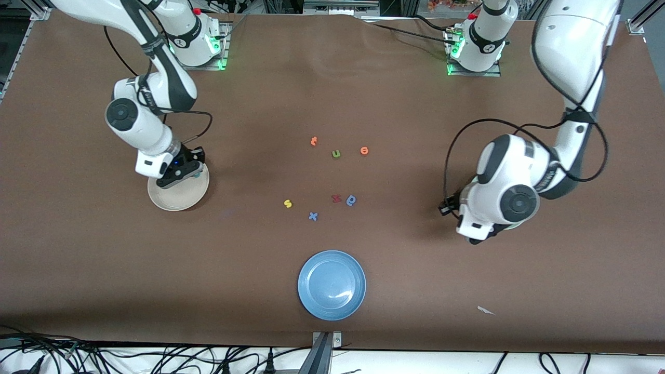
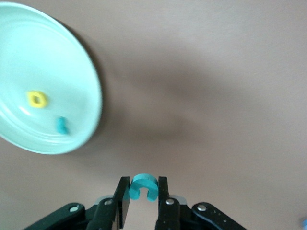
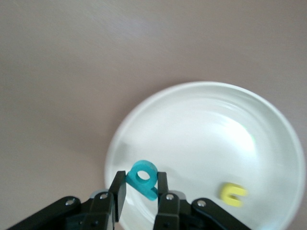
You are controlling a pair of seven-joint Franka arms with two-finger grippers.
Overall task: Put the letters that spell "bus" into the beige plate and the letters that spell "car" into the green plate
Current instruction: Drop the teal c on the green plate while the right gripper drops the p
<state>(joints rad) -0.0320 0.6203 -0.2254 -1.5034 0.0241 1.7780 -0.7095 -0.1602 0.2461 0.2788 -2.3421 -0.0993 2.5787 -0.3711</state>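
Teal "c" (image 2: 143,186) pinched in left claw (image 2: 143,197); teal "b" (image 3: 142,178) in right claw (image 3: 141,194).

Even overhead light, soft shadows beneath both arms, motion-blurred wrist views, faint plate glare.

The left gripper (image 2: 143,194) is pinching a teal "c" (image 2: 143,186) between its two black fingers (image 2: 123,201), holding it up over bare brown table (image 2: 216,96). The letter's open side is facing back toward the gripper body. Off to one side, the pale mint-green plate (image 2: 88,81) is sitting on the table, partly cut off by the picture's edge. A yellow "a" (image 2: 37,99) is lying in it, and just beside that a small teal piece (image 2: 62,125), possibly the "r", though its shape is blurred.
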